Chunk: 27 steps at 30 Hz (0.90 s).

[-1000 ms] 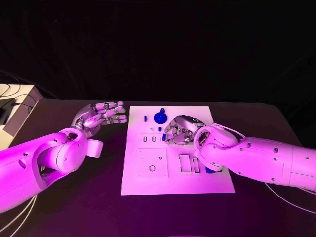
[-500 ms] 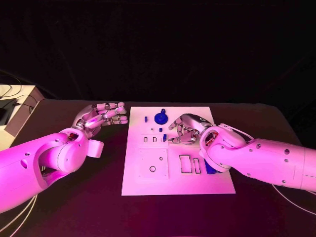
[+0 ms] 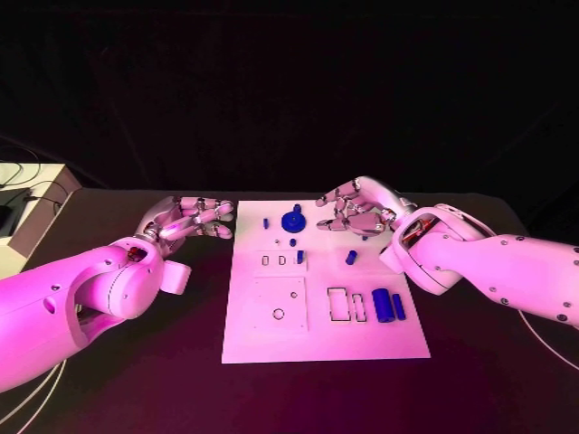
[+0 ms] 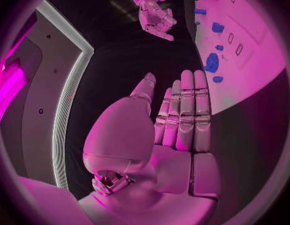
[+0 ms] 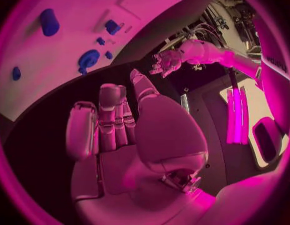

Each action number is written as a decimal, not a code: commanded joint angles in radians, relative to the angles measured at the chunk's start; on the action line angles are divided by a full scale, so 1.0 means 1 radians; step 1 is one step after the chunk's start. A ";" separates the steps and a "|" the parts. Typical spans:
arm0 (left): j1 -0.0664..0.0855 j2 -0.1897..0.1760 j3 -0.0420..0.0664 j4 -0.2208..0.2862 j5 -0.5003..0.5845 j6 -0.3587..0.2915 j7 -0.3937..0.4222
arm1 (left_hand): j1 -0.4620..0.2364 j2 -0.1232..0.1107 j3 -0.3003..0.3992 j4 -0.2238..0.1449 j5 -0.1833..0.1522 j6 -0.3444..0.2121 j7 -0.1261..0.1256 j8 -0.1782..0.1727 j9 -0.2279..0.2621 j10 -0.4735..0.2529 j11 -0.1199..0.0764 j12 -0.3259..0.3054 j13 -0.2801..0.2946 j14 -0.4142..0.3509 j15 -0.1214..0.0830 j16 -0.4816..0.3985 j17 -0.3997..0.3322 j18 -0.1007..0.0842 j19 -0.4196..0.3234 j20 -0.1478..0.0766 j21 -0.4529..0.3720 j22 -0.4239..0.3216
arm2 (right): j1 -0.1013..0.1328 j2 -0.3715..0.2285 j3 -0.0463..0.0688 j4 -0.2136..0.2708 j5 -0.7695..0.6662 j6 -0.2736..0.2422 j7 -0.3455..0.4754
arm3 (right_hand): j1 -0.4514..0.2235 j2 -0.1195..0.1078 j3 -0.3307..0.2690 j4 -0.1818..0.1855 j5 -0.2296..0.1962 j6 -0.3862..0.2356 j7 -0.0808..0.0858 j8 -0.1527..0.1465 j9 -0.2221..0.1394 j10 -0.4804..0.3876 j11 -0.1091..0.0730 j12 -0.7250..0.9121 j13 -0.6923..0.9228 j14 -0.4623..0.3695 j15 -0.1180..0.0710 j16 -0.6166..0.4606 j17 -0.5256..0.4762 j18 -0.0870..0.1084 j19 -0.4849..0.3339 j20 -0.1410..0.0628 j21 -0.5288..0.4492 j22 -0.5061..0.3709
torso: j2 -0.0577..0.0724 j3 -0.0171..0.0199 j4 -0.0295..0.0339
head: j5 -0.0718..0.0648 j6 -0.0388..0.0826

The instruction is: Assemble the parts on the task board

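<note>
My right hand (image 3: 355, 210) hangs empty, fingers loosely apart, above the task board (image 3: 324, 339). The small blue peg (image 3: 351, 258) lies mid-board; I should pinch it squarely.

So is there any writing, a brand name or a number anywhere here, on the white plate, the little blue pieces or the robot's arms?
None can be read.
White task board: cut-outs and holes, no lettering.
Small blue parts, such as the round blue gear: no markings.
Left hand and right hand, silver: no visible label.
</note>
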 commanded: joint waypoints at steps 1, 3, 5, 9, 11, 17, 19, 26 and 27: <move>0.010 0.009 0.004 -0.008 -0.108 0.018 -0.080 | -0.014 -0.008 -0.011 0.001 -0.009 0.025 -0.009 0.007 0.001 0.050 -0.012 0.019 0.008 0.021 -0.029 0.159 0.123 -0.020 0.036 -0.038 0.090 0.055 | 0.005 -0.009 0.000 -0.016 0.293 0.017 0.183 | 0.009 0.011 0.001 -0.018 0.006 -0.009 0.005 0.006 0.000 -0.019 0.004 -0.048 -0.058 -0.029 0.006 -0.067 -0.036 0.034 0.007 0.013 -0.213 0.063 | -0.008 0.0067 -0.0062 | 0.004 0.003; 0.020 0.016 0.006 -0.016 -0.152 0.033 -0.119 | -0.010 -0.005 -0.010 -0.003 -0.007 0.035 -0.012 0.009 0.002 0.073 -0.031 0.041 0.021 0.001 -0.040 0.282 0.226 -0.025 0.042 -0.060 0.166 0.104 | 0.008 -0.014 0.000 -0.030 0.417 0.042 0.207 | 0.011 0.019 0.004 -0.027 0.006 -0.027 0.009 0.009 0.000 -0.040 0.013 -0.105 -0.121 -0.064 0.016 -0.141 -0.072 0.066 -0.046 0.023 -0.474 -0.047 | -0.011 0.0111 -0.0083 | 0.006 0.003; 0.036 0.030 0.007 -0.027 -0.219 0.056 -0.183 | -0.012 -0.001 -0.014 -0.004 -0.006 0.042 -0.019 0.008 0.003 0.068 -0.039 0.078 0.054 -0.051 -0.050 0.452 0.369 -0.028 0.013 -0.082 0.284 0.186 | 0.010 -0.017 0.000 -0.042 0.513 0.064 0.219 | 0.013 0.032 0.008 -0.041 0.009 -0.059 0.014 0.016 -0.001 -0.050 0.024 -0.192 -0.242 -0.084 0.031 -0.262 -0.132 0.106 -0.085 0.043 -0.832 -0.247 | -0.013 0.0132 -0.0093 | 0.007 0.003; 0.060 0.057 0.008 -0.046 -0.317 0.111 -0.292 | -0.033 0.004 -0.024 0.013 -0.007 0.030 -0.014 0.013 0.004 0.028 -0.038 0.155 0.120 -0.074 -0.052 0.574 0.471 -0.016 -0.038 -0.089 0.419 0.285 | 0.011 -0.024 0.000 -0.073 0.729 0.133 0.222 | 0.014 0.051 0.031 -0.057 0.009 -0.072 0.022 0.020 -0.002 -0.025 0.043 -0.340 -0.431 -0.132 0.060 -0.439 -0.214 0.099 -0.126 0.073 -0.997 -0.413 | -0.020 0.0180 -0.0125 | 0.011 0.005; 0.074 0.077 0.008 -0.059 -0.374 0.148 -0.354 | -0.037 0.004 -0.026 0.024 -0.007 0.020 -0.014 0.018 0.004 -0.001 -0.039 0.208 0.161 -0.066 -0.054 0.619 0.505 -0.003 -0.057 -0.087 0.484 0.332 | 0.012 -0.025 0.000 -0.089 0.811 0.166 0.219 | 0.002 0.041 0.052 -0.087 0.001 -0.065 0.020 0.016 -0.005 0.121 0.044 -0.536 -0.735 -0.054 0.065 -0.597 -0.316 0.120 -0.030 0.099 -1.112 -0.642 | -0.023 0.0216 -0.0160 | 0.012 0.007; 0.099 0.136 0.007 -0.092 -0.494 0.207 -0.482 | -0.029 0.010 -0.021 0.044 -0.007 0.011 -0.016 0.037 0.004 -0.045 -0.048 0.344 0.252 -0.058 -0.059 0.688 0.556 0.029 -0.085 -0.081 0.600 0.417 | 0.012 -0.028 -0.002 -0.126 0.930 0.238 0.212 | -0.005 0.058 0.076 -0.097 -0.002 -0.074 0.028 0.000 -0.004 0.072 0.074 -0.591 -0.800 -0.101 0.102 -0.762 -0.422 0.092 -0.157 0.117 -1.110 -0.763 | -0.027 0.0281 -0.0271 | 0.013 0.008; 0.106 0.155 0.006 -0.104 -0.516 0.219 -0.516 | -0.029 0.010 -0.021 0.047 -0.008 0.008 -0.016 0.040 0.004 -0.059 -0.047 0.368 0.267 -0.059 -0.059 0.697 0.565 0.035 -0.093 -0.078 0.616 0.432 | 0.012 -0.031 -0.003 -0.133 0.941 0.255 0.212 | -0.012 0.059 0.087 -0.100 -0.003 -0.083 0.025 -0.010 -0.004 0.043 0.087 -0.631 -0.801 -0.152 0.120 -0.810 -0.475 0.074 -0.264 0.147 -1.109 -0.811 | -0.028 0.0292 -0.0297 | 0.012 0.009; 0.144 0.228 -0.022 -0.145 -0.574 0.273 -0.638 | -0.078 0.022 -0.033 0.085 -0.006 0.024 -0.036 0.086 0.017 -0.059 -0.065 0.526 0.378 -0.015 -0.072 0.760 0.629 0.042 -0.078 -0.085 0.665 0.478 | 0.010 -0.041 -0.005 -0.145 0.868 0.273 0.227 | -0.037 0.055 0.163 -0.122 0.001 -0.034 0.026 -0.021 -0.004 0.090 0.091 -0.726 -0.804 -0.172 0.141 -0.810 -0.654 0.047 -0.442 0.198 -1.103 -0.978 | -0.031 0.0338 -0.0366 | 0.014 0.006; 0.152 0.238 -0.031 -0.151 -0.581 0.281 -0.653 | -0.088 0.022 -0.037 0.091 -0.007 0.025 -0.041 0.104 0.025 -0.059 -0.070 0.560 0.405 -0.002 -0.077 0.774 0.644 0.040 -0.061 -0.087 0.683 0.505 | 0.010 -0.042 -0.005 -0.146 0.832 0.264 0.231 | -0.038 0.056 0.173 -0.123 0.001 -0.022 0.026 -0.018 -0.003 0.103 0.088 -0.727 -0.803 -0.158 0.142 -0.807 -0.664 0.049 -0.431 0.191 -1.098 -0.986 | -0.031 0.0339 -0.0372 | 0.014 0.005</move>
